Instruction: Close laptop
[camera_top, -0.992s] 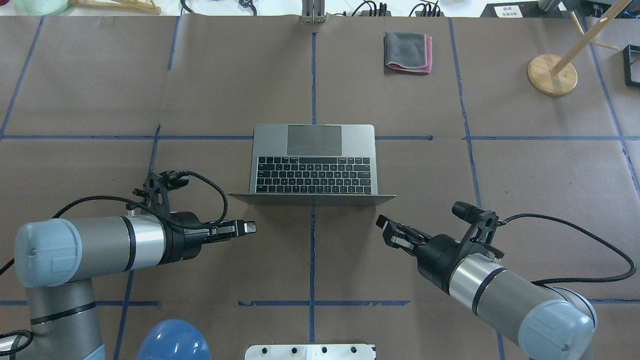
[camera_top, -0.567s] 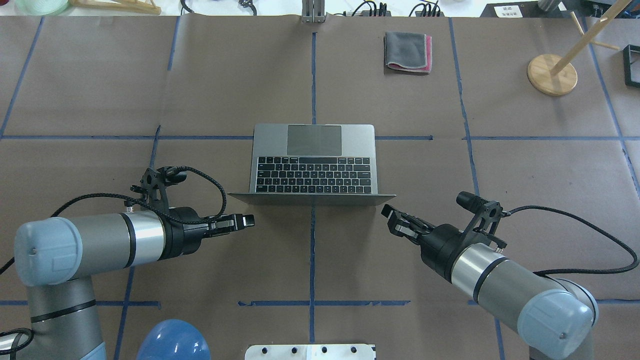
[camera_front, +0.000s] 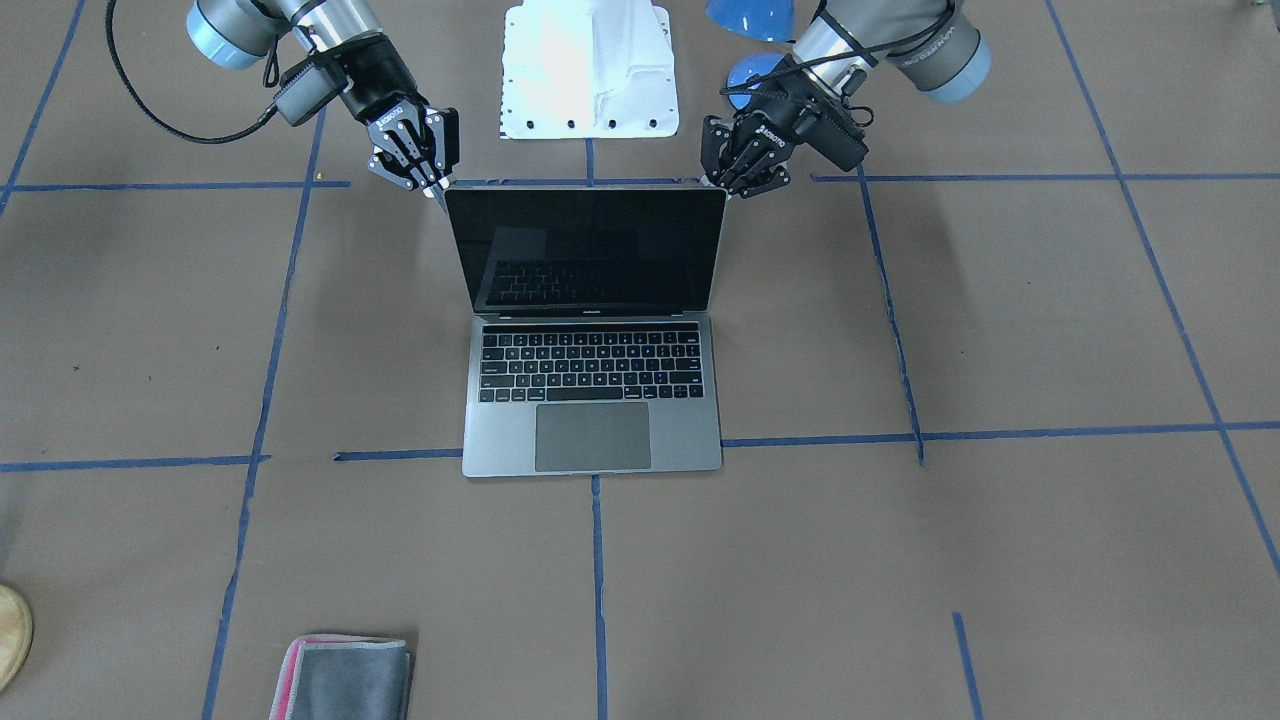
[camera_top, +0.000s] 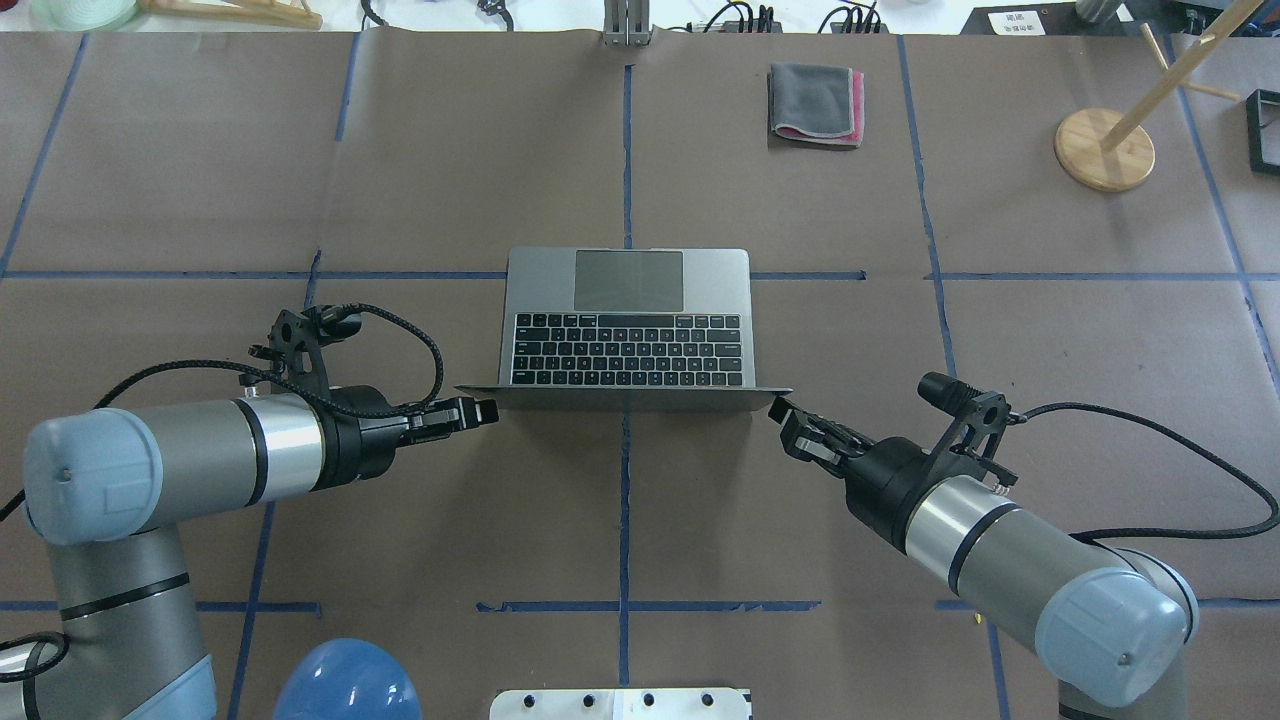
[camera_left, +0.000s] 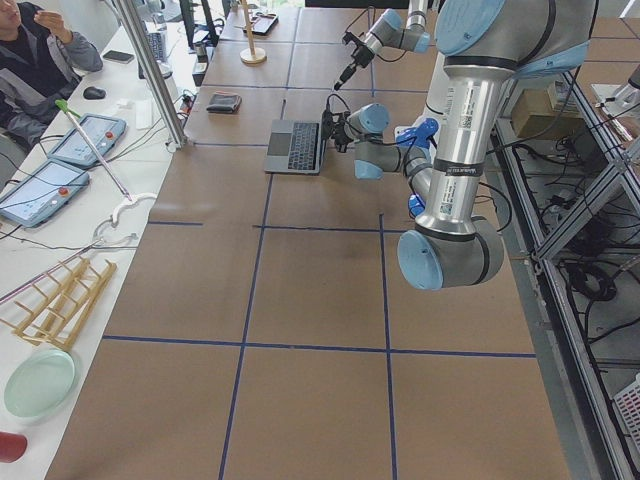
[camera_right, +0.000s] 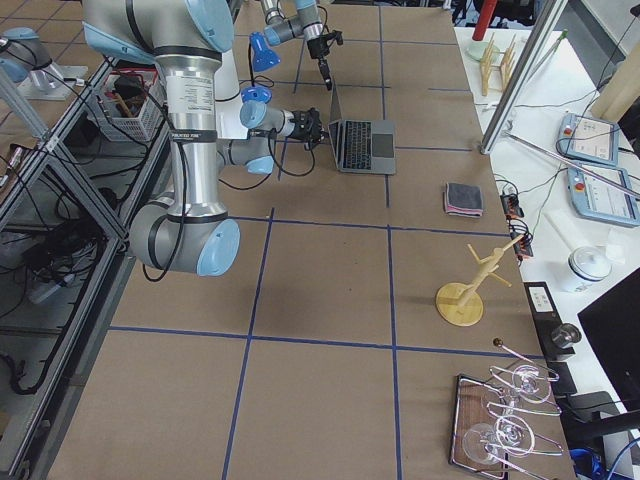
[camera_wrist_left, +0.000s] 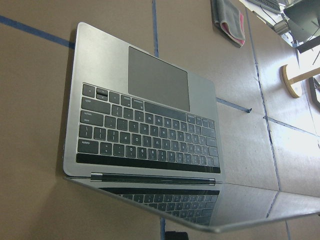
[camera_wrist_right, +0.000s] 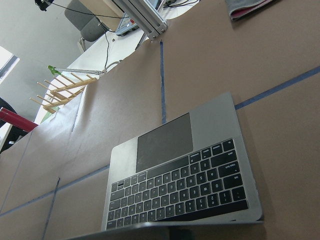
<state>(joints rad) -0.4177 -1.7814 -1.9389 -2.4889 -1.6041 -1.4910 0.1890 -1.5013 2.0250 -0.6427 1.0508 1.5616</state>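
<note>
You see the laptop (camera_top: 628, 320) open; left hand (camera_top: 487, 410) and right hand (camera_top: 778, 408), fingers together, flank its raised lid.

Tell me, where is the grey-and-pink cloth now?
Overhead view: the cloth lies at the far side, right of centre, beyond the open laptop and left of the wooden stand.

White lettering on the left claw (camera_front: 732, 183) and on the right claw (camera_front: 432, 183) looks like ROBOTIQ. The small print under the screen of the laptop (camera_front: 590, 440) is too tiny to read.
</note>
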